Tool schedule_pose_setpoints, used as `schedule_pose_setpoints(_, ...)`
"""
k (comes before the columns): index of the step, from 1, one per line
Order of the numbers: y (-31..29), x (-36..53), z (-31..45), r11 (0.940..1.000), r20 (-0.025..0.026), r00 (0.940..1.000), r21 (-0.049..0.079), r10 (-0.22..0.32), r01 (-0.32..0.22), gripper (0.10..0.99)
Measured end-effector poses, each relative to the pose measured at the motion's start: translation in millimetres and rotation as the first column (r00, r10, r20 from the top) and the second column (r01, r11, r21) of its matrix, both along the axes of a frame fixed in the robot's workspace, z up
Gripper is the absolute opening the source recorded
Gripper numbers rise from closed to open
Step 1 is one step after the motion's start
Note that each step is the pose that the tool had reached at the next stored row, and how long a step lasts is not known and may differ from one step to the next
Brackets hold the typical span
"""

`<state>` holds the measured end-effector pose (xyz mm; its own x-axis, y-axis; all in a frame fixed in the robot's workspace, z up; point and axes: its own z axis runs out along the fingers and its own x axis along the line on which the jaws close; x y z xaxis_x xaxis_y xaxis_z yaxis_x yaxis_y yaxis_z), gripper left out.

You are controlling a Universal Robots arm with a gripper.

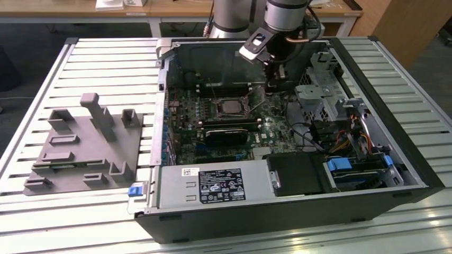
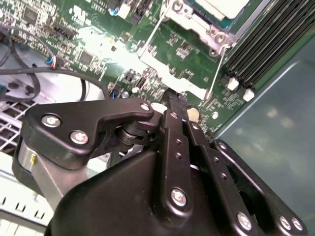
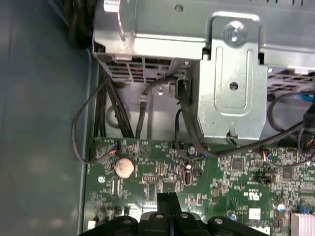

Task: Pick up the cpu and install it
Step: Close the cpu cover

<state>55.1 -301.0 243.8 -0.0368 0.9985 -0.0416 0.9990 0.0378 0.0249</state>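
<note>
1 cpu (image 2: 221,6) nr fingers (image 2: 173,105), shut

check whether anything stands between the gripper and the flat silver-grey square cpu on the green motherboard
Only a thin metal wire lever, raised beside the metal socket frame, seems to. The gripper hangs over the green motherboard, to the exterior view's right of the flat silver-grey square cpu; no cable or block lies between.

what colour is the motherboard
Green. The motherboard shows best in the first wrist view.
</note>
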Motion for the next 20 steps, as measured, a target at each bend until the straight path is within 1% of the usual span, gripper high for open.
schedule_pose_setpoints(1, 0.0, -0.1, 0.0, 1.0, -0.0076, 1.0, 0.0, 0.0, 0.0, 0.106)
schedule_pose_setpoints(2, 0.0, -0.3, 0.0, 1.0, -0.0122, 0.9999, 0.0, 0.0, 0.0, 0.106)
schedule_pose_setpoints(3, 0.1, -1.0, -0.1, 1.0, -0.0136, 0.9999, 0.0, 0.0, 0.0, 0.106)
schedule_pose_setpoints(6, 0.1, -4.7, -0.2, 1.0, -0.0142, 0.9999, 0.0, 0.0, 0.0, 0.106)
schedule_pose_setpoints(10, 0.0, -11.8, -0.8, 1.0, -0.0141, 0.9999, 0.0, 0.0, 0.0, 0.106)
schedule_pose_setpoints(17, -4.6, -20.1, -2.3, 1.0, -0.0142, 0.9999, 0.0, 0.0, 0.0, 0.106)
schedule_pose_setpoints(20, -5.3, -24.9, -2.7, 1.0, -0.0142, 0.9999, 0.0, 0.0, 0.0, 0.106)
